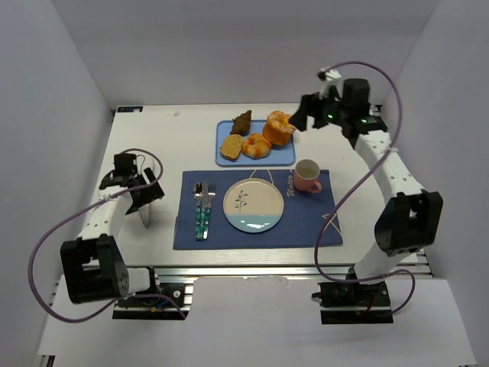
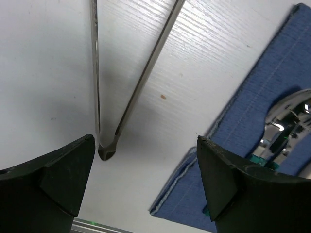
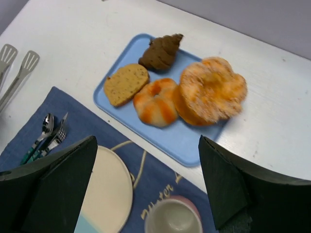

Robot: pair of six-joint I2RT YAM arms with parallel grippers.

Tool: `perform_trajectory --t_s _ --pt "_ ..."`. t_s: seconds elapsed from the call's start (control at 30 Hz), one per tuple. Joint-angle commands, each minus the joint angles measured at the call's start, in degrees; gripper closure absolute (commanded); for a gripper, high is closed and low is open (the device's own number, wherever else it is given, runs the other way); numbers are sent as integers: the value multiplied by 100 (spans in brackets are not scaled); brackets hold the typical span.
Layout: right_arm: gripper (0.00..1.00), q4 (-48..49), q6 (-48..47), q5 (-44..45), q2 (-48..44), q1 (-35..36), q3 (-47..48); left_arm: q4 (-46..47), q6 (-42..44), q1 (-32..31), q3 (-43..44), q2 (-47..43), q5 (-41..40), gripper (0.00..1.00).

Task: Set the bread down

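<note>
The bread (image 1: 241, 121) is a small dark brown lumpy pastry with a pointed end, lying at the back left of the blue tray (image 1: 283, 156); it also shows in the right wrist view (image 3: 160, 51). My right gripper (image 1: 306, 116) is open and empty, raised to the right of the tray, and it also shows in the right wrist view (image 3: 148, 189). My left gripper (image 1: 145, 193) is open and empty, low over the table left of the placemat, over metal tongs (image 2: 124, 97).
The tray (image 3: 189, 141) also holds a cake slice (image 3: 125, 84), a striped orange roll (image 3: 156, 102) and a big golden bun (image 3: 209, 92). On the blue placemat (image 1: 306, 218) are a plate (image 1: 253, 205), a pink cup (image 1: 307, 175) and cutlery (image 1: 202, 206).
</note>
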Motion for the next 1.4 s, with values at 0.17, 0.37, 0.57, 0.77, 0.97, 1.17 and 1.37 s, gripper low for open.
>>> perform_trajectory --t_s 0.17,0.37,0.57,0.77,0.97,1.17,1.37 --pt "11 1723 -749 -3816 -1206 -1467 -2008 370 1034 86 637 1010 -443 6" --pt "11 1267 -1075 -3860 -1242 -1459 -1982 607 1308 130 734 1641 -469 6" --pt "11 1469 -777 -3904 -1198 -1459 -1955 686 1493 200 910 2319 -434 7" --pt "11 1504 -619 -3922 -1171 -1467 -1973 1099 1554 349 910 2531 -258 12" --pt "11 1469 -574 -3869 -1189 -1459 -1999 1249 1484 499 954 2856 199 52" --pt "11 1364 -627 -3834 -1206 -1652 -2017 1390 1151 491 778 2155 679 83" --pt "11 1416 -539 -3878 -1171 -1661 -2043 1539 142 377 1015 1179 2462 85"
